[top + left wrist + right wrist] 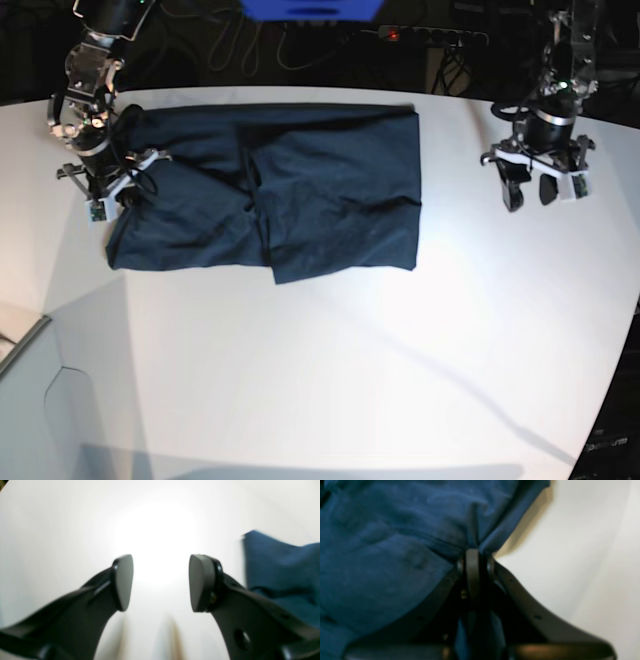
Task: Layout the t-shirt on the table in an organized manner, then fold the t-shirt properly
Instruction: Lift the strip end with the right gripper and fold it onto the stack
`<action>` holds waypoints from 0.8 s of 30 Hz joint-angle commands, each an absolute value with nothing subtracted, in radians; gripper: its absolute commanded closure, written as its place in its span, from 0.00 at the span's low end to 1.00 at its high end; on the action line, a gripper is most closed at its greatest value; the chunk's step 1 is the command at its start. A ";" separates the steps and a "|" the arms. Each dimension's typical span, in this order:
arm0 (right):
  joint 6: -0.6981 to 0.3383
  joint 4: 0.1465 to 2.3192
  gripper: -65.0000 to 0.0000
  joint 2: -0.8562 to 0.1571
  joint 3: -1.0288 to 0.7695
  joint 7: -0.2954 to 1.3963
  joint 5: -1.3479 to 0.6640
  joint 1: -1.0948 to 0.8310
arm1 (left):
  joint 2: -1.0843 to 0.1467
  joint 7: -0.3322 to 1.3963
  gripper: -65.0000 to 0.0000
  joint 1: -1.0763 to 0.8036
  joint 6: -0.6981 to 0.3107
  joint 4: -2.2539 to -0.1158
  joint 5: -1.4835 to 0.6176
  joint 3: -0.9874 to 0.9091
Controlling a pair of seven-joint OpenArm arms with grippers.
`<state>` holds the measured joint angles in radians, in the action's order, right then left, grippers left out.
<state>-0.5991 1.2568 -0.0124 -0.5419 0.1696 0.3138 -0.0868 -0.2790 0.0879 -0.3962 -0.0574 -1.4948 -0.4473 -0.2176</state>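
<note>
The table (pixel 330 360) is the biggest thing here, white and mostly bare, and the t-shirt (pixel 270 200) lies across its far half, partly folded into a rough dark rectangle with creases running through the middle. The shirt stretches away from the right gripper (pixel 472 555) toward the other arm, and stops well short of the left gripper (pixel 538 190).

The right jaws are pinched together on the shirt's edge, cloth bunching into a pleat just ahead of the tips (the wrist view is soft, but the grip reads clearly). The left jaws stand moderately apart over bare table, holding nothing, with a corner of the shirt off to their side.

To do this fold well, I would lift the pinched edge only slightly, carry it evenly across, and keep the lower layer from dragging.
</note>
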 commanded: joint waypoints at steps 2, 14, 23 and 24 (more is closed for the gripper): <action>-0.601 1.330 1.00 -0.005 -0.542 0.153 0.306 -0.094 | -0.277 0.065 0.48 -0.389 -0.064 -1.481 -0.450 -0.225; -0.698 1.681 1.00 0.148 -0.539 0.157 0.305 -0.151 | -0.242 0.065 0.48 -0.358 -0.064 -1.454 -0.450 -0.223; -0.698 1.877 1.00 0.157 -0.255 0.157 0.305 -0.295 | -0.243 0.065 0.48 -0.366 -0.064 -1.454 -0.450 -0.228; -0.698 1.891 1.00 0.157 -0.211 0.157 0.305 -0.306 | -0.243 0.065 0.48 -0.367 -0.064 -1.454 -0.450 -0.229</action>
<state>-0.6849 1.8698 0.1528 -0.2092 0.1894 0.3252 -0.3119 -0.2329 0.0921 -0.3687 -0.0593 -1.4387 -0.4473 -0.2230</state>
